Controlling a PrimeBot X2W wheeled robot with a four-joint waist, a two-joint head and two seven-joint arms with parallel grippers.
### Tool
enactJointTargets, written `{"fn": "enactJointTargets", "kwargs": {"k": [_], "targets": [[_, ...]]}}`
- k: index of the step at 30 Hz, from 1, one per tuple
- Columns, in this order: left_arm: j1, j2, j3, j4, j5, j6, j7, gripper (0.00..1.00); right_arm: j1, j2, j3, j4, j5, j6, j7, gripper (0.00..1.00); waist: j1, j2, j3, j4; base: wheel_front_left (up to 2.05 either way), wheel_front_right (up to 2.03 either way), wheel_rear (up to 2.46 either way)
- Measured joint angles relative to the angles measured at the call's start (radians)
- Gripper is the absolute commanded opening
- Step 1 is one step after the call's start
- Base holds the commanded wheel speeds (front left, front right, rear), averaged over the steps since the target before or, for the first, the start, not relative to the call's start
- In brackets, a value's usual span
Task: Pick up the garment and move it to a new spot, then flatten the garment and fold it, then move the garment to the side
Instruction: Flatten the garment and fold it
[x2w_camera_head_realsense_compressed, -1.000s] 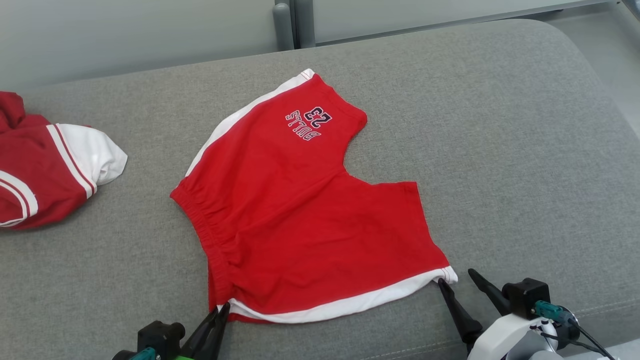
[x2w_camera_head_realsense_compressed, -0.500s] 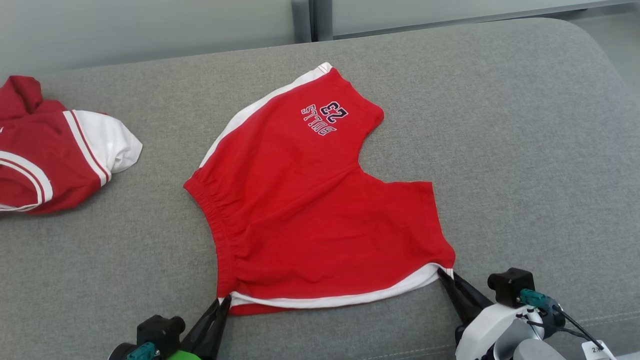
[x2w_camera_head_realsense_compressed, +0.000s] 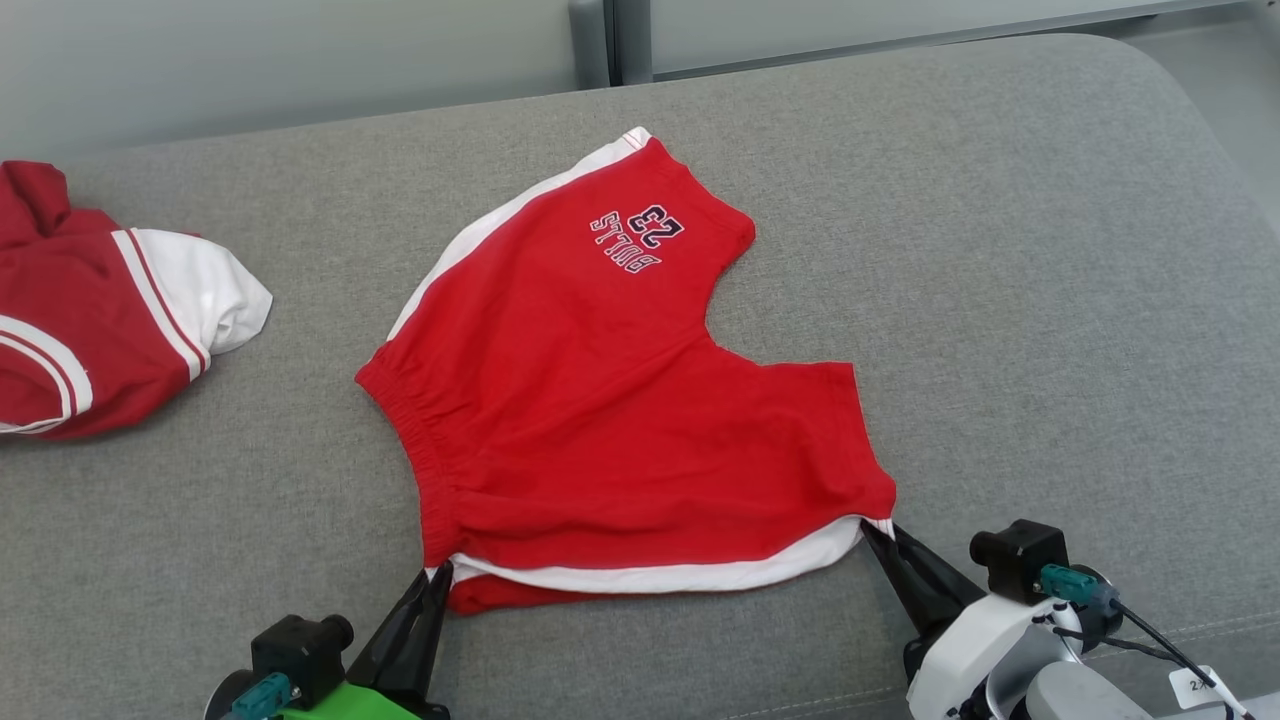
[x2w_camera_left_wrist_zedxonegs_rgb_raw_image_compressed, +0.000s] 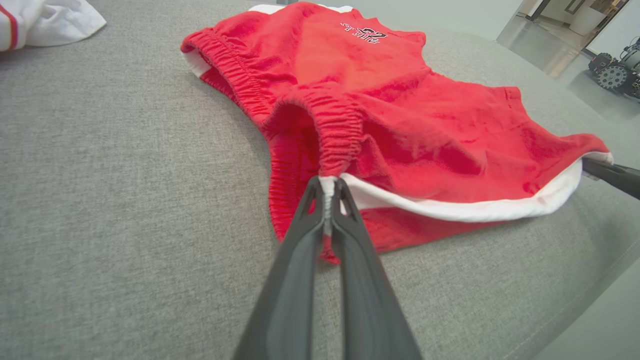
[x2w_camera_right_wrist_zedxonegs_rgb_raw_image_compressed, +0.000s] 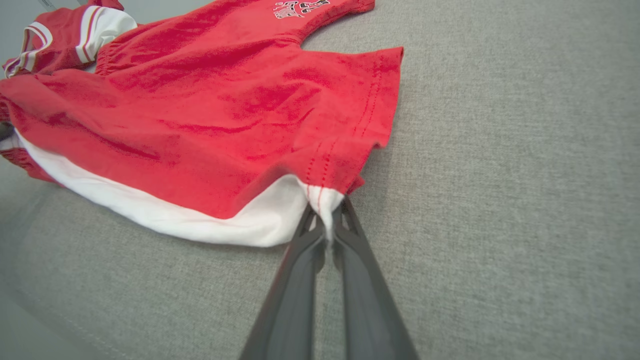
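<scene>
Pinching the near edge of the red shorts (x2w_camera_head_realsense_compressed: 620, 400), both grippers sit along the bottom of the head view. The left gripper (x2w_camera_head_realsense_compressed: 440, 575), at lower centre-left, is clamped tight on the corner where the gathered waistband meets the white trim (x2w_camera_head_realsense_compressed: 660, 577). The right gripper (x2w_camera_head_realsense_compressed: 870, 528), at lower right, is clamped tight on the leg-hem corner of the same trim. Each wrist view shows its two dark fingers pressed together on a sliver of white cloth.

The shorts lie mid-frame on the grey cushion (x2w_camera_head_realsense_compressed: 1050, 300), the printed leg pointing to the upper centre. Between the two grips the top layer stands a little off the red lower layer, which peeks out beneath the trim at lower centre.

Right of the shorts, a broad bare stretch of cushion runs to its rounded upper-right corner and right edge. On the left, a narrower bare band separates the waistband from a red-and-white garment (x2w_camera_head_realsense_compressed: 90, 320) at the left edge. The cushion's far edge runs across the top of the frame, just beyond the printed leg.
</scene>
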Motion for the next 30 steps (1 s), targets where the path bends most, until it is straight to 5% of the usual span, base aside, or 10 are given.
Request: {"fn": "enactJointTargets", "kwargs": {"k": [30], "targets": [[0.098, 0.018, 0.081, -0.239, 0.005, 0.045, -0.017, 0.0, 0.125, -0.17, -0.061, -0.44, 0.079, 0.0, -0.006, 0.0, 0.0, 0.0, -0.083, 0.002, 0.0, 0.0, 0.0]]}}
